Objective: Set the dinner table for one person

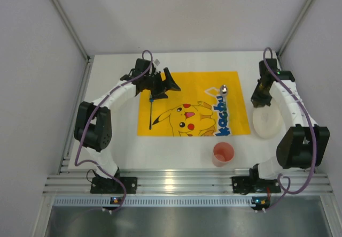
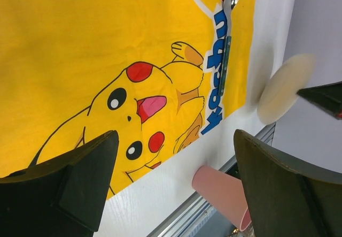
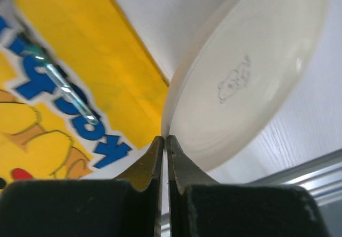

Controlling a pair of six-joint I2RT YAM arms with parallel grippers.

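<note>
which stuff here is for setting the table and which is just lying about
For the job: plate, spoon, dark-handled utensil, pink cup, white table, probably the yellow mat.
Just lying about: nothing loose that I can see; only the arms' purple cables.

One white plate [image 1: 267, 123], one pink cup [image 1: 223, 154], one spoon [image 1: 225, 89], one dark utensil [image 1: 152, 113], one yellow mat [image 1: 197, 84].

The large white rectangular worktop [image 1: 176, 154] has a ribbed aluminium rail [image 1: 181, 183] along its near edge. A yellow cartoon-printed cloth mat [image 1: 197, 84] lies flat at its middle. A pink plastic cup [image 1: 223, 154] stands beside the mat's near right corner. A cream round plate [image 1: 267, 122] is held tilted in the air by the right gripper, just right of the mat.
</note>
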